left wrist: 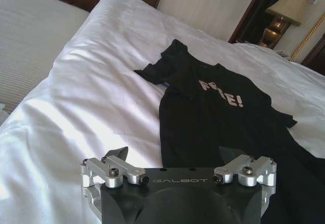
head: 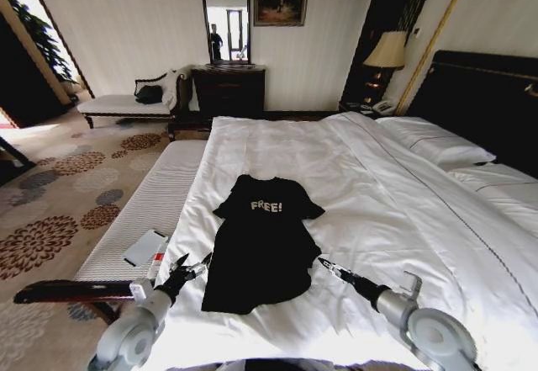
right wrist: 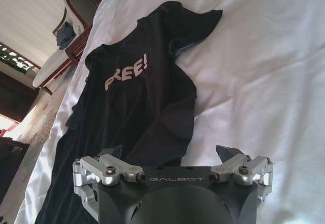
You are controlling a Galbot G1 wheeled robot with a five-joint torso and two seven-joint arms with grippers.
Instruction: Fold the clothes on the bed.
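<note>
The black T-shirt (head: 265, 241) with white "FREE!" lettering lies flat, chest up, on the white bed (head: 395, 211), its hem toward me. My left gripper (head: 195, 263) hovers open by the shirt's lower left edge, just off the fabric. At the lower right edge, my right gripper (head: 326, 265) is also open. In the left wrist view the open gripper (left wrist: 175, 155) straddles the shirt's (left wrist: 213, 112) side edge. In the right wrist view the open gripper (right wrist: 171, 152) spans the other edge of the shirt (right wrist: 137, 97), one fingertip over fabric, the other over sheet.
A white-cushioned bench (head: 143, 207) runs along the bed's left side with a flat grey device (head: 145, 247) on it. Pillows (head: 437, 144) and the dark headboard (head: 487, 102) are at the right. A dresser (head: 229, 92) and lamp (head: 387, 51) stand beyond the bed.
</note>
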